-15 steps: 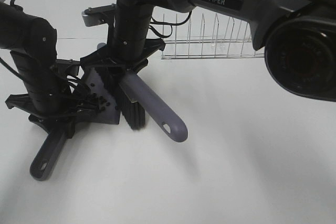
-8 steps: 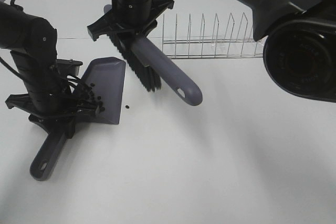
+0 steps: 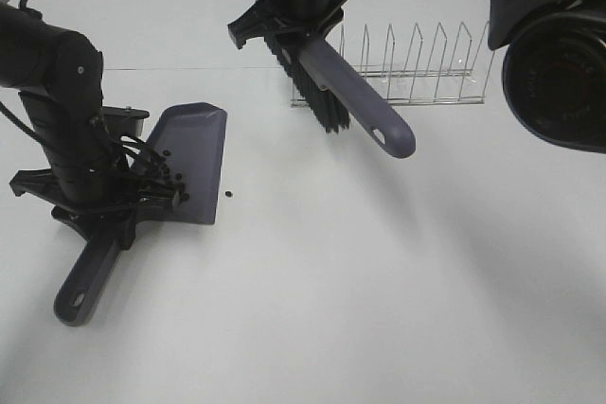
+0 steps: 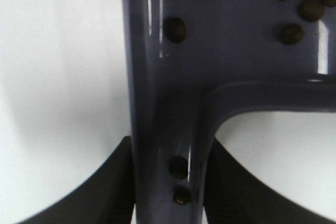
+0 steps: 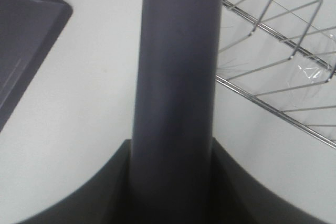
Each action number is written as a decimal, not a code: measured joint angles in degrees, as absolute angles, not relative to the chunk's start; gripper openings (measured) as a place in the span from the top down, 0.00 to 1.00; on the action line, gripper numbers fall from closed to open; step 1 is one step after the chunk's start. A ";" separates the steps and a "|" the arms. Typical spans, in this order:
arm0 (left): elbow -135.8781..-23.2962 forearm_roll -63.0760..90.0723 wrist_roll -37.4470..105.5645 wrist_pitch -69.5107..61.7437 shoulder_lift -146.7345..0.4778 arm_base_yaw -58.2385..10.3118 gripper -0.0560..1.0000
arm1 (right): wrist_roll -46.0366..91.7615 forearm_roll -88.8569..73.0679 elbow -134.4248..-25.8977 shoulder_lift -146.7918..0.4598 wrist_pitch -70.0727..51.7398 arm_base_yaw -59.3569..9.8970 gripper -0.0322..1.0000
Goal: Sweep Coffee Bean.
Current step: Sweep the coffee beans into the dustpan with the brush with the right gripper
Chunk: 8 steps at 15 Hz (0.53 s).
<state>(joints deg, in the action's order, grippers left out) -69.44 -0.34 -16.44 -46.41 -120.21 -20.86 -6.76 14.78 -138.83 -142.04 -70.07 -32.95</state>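
One stray coffee bean [image 3: 229,194] lies on the desk [image 3: 398,309] just right of the dustpan [image 3: 194,134]; the rest sit inside. Clenched, the left fingers [image 4: 110,187] grip its handle and the right fingers [image 5: 100,192] grip the raised brush [image 3: 352,101]. Land the bristles right of the bean, then sweep left gently.

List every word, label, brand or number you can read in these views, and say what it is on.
No text is readable in any view.
The round black lens housing has faint pale marks on its ring, too blurred to read.
The dustpan, brush and wire rack show no markings.
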 joint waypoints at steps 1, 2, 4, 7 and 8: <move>-69.44 -0.34 -16.44 -46.41 -120.21 -20.86 0.64 | -6.76 14.78 -137.68 -142.04 -70.07 -32.54 0.71; -69.44 -0.34 -16.44 -46.41 -120.21 -20.86 0.64 | -6.76 14.55 -135.62 -142.04 -70.02 -32.43 0.71; -69.44 0.00 -16.44 -46.41 -120.21 -20.86 0.64 | -6.93 10.89 -131.09 -142.09 -70.24 -32.43 0.71; -69.44 0.00 -16.44 -46.41 -120.21 -20.86 0.64 | -7.16 4.87 -128.97 -143.41 -68.87 -32.54 0.71; -69.44 0.00 -16.44 -46.41 -120.21 -20.86 0.64 | -7.22 2.52 -128.97 -144.56 -68.35 -32.54 0.71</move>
